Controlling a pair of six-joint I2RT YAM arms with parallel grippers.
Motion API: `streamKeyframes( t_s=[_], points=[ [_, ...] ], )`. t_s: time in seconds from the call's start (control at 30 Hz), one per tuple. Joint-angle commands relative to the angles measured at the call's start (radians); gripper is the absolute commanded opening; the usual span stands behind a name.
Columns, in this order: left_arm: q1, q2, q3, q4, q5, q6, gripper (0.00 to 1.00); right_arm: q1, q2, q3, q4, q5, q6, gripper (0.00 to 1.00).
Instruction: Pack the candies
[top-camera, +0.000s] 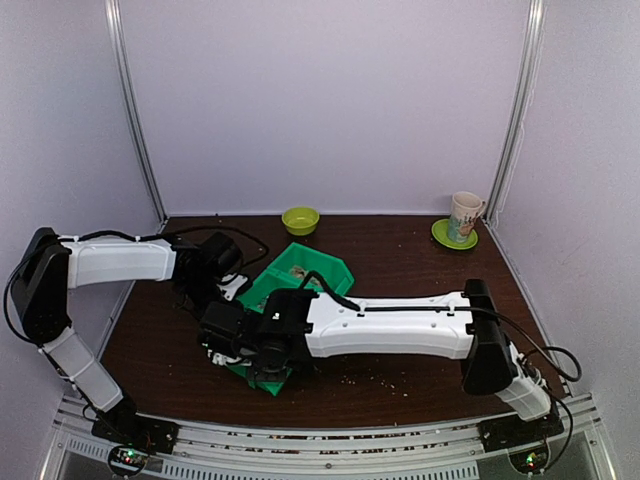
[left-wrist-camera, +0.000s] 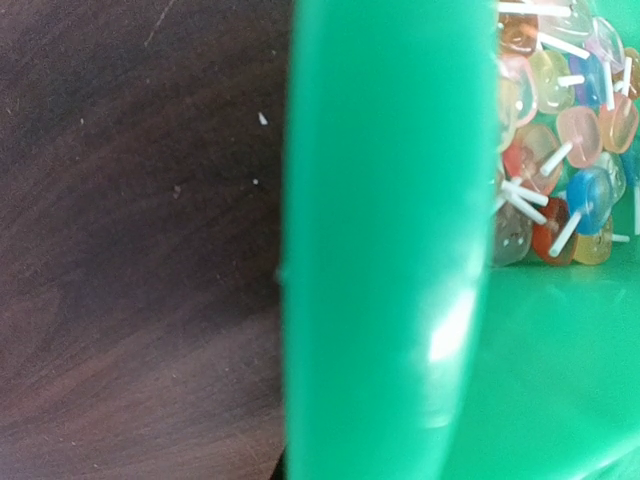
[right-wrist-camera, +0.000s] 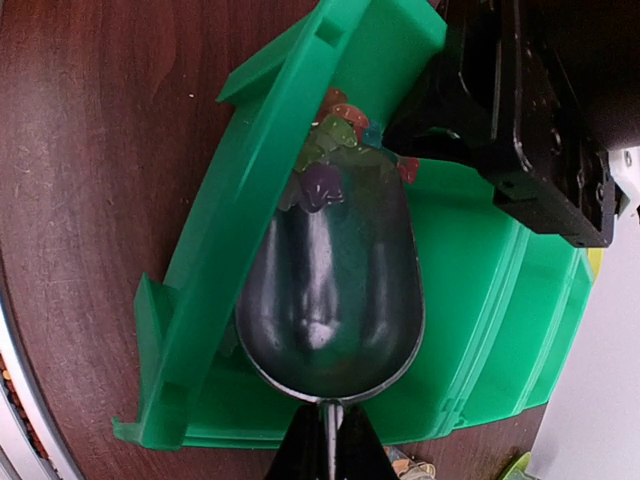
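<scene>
Dark table (top-camera: 420, 262); right arm (top-camera: 400, 325) stretched left, claw (right-wrist-camera: 327, 430) gripping scoop (right-wrist-camera: 330, 300) in bin (right-wrist-camera: 480, 300).

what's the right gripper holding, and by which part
The right gripper holds a metal scoop by its thin handle, behind the bowl.

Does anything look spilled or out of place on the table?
Yes: small pale bits lie scattered on the table near its front edge. The green bin sits at an angle to that edge. Nothing looks damaged.
</scene>
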Motion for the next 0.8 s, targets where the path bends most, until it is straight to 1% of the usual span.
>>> streamKeyframes(
  t_s=[0.0,0.1,0.2,0.3,0.4,0.53,0.63,0.7,0.77],
  points=[
    [-0.006,-0.097,0.055,0.185,0.111,-0.007,0.0,0.009,-0.016,-0.119,0.044,-0.216,-0.081,0.0],
    [-0.006,-0.095,0.055,0.186,0.117,-0.007,0.0,0.005,-0.032,-0.167,0.096,-0.253,-0.075,0.0],
    [-0.006,-0.096,0.054,0.187,0.122,-0.007,0.0,-0.012,-0.051,-0.245,0.158,-0.336,-0.045,0.0],
    [-0.006,-0.099,0.054,0.189,0.125,-0.007,0.0,-0.032,-0.11,-0.375,0.301,-0.411,-0.03,0.0],
    [-0.006,-0.099,0.052,0.188,0.123,-0.006,0.0,-0.037,-0.169,-0.489,0.373,-0.446,-0.06,0.0],
    [-0.007,-0.097,0.052,0.189,0.123,-0.007,0.0,-0.042,-0.204,-0.535,0.375,-0.427,-0.103,0.0],
    [-0.007,-0.098,0.053,0.189,0.122,-0.007,0.0,-0.063,-0.215,-0.548,0.386,-0.429,-0.088,0.0],
    [-0.007,-0.098,0.052,0.189,0.123,-0.007,0.0,-0.086,-0.211,-0.546,0.399,-0.494,-0.06,0.0],
    [-0.005,-0.097,0.053,0.189,0.124,-0.007,0.0,-0.105,-0.225,-0.587,0.474,-0.584,-0.014,0.0]
  ],
)
